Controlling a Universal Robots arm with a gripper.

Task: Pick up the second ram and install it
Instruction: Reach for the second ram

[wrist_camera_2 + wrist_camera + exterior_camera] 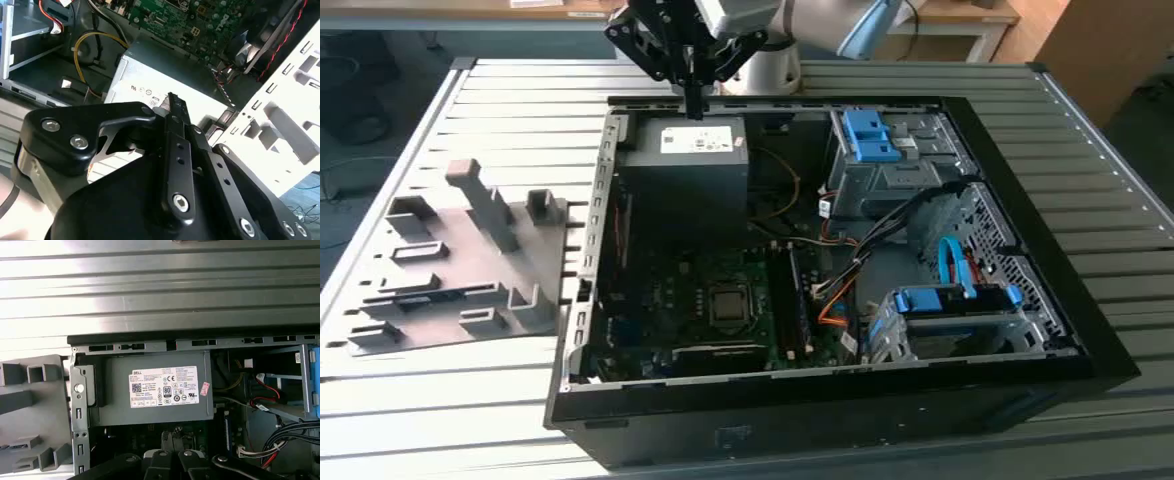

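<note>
hand [696, 112] fingers together | over power supply [687, 165] far edge (just inside case rim [801, 100]) | open room above

second ram [434, 293] | thin dark stick | on edge in grey holder slot | exterior view's left of case

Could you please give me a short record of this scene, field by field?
table: slatted metal, bearing the case and the tray
computer case: open, lying on its side
power supply: grey box at the case's end nearest the arm
gripper: shut, hanging just above the power supply
motherboard: on the case floor
grey tray: on the table, at the exterior view's left of the case
</note>
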